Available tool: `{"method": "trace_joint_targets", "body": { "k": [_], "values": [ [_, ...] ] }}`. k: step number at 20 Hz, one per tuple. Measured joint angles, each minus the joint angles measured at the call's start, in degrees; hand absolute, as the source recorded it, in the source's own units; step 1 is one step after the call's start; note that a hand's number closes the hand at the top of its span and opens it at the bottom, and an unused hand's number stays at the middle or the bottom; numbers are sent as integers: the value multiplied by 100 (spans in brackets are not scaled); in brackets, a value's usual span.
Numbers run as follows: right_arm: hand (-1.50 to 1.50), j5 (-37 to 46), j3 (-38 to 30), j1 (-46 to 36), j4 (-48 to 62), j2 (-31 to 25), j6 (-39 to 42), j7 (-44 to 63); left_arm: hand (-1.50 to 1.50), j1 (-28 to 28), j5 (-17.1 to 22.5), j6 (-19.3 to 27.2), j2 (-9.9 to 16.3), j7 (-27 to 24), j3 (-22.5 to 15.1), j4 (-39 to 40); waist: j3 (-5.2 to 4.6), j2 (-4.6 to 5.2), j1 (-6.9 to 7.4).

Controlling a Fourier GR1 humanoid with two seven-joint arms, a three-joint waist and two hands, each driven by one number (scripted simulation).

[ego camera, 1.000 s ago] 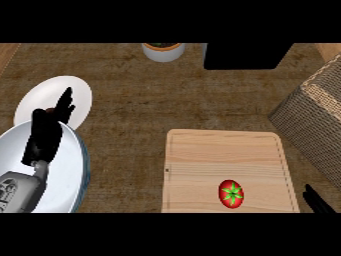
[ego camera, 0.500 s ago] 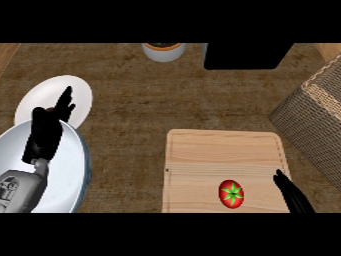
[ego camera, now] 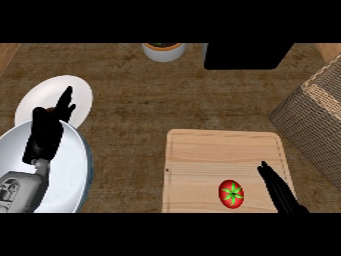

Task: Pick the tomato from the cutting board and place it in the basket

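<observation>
The tomato [ego camera: 231, 194] lies on the board [ego camera: 221, 155], in its lower middle part, near the view's lower edge. It is red with a green star-shaped top facing up. Nothing touches it.

The right hand [ego camera: 280, 191] comes in from the lower right, over the board's right side. Its fingers are straight and held close together, pointing up and a little left. It sits to the tomato's right, with about a tomato's width of bare wood between the 2. It holds nothing.

The basket [ego camera: 324, 120] stands at the right edge, wicker, with its nearest corner just beside the board's upper right corner. Only part of it shows; part of its inside is in view.

The left hand [ego camera: 49, 129] is at the left, fingers straight and spread, pointing up, resting over the rim of a large grey bowl [ego camera: 69, 175] in the lower left corner. Its fingertips overlap a white plate [ego camera: 81, 92] that lies on the bench [ego camera: 151, 100] just above the bowl. The grey forearm [ego camera: 10, 190] runs down across the bowl.

At the top edge a small white pot [ego camera: 163, 51] stands near the middle, and a black box [ego camera: 247, 55] stands just to its right. Both are well apart from the board.
</observation>
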Motion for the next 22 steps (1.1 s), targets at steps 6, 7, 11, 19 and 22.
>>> {"method": "trace_joint_targets", "body": {
  "k": [6, 7, 11, 19, 22],
  "values": [
    [-150, 80, 56, -171, 263, 133, -43, -5, 0, -57, -184, -162, -123, -41, 234, 87, -1, 1, -2],
    [-150, 105, 56, -290, 391, 194, -52, 17, 0, -57, -230, -161, -155, -2, 237, 57, -1, 0, 0],
    [-150, 228, 107, -547, 644, 338, -25, 180, 0, 66, -268, -323, -188, -94, 392, 48, -1, 1, 5],
    [-150, 237, 115, -829, 1364, 518, -118, 77, 0, 54, -507, -412, -417, -107, 507, 100, 0, 2, 3],
    [-150, 206, 133, -814, 1297, 525, -78, 144, 0, 143, -597, -418, -498, -67, 538, -56, 0, 2, 4]
  ]
}}
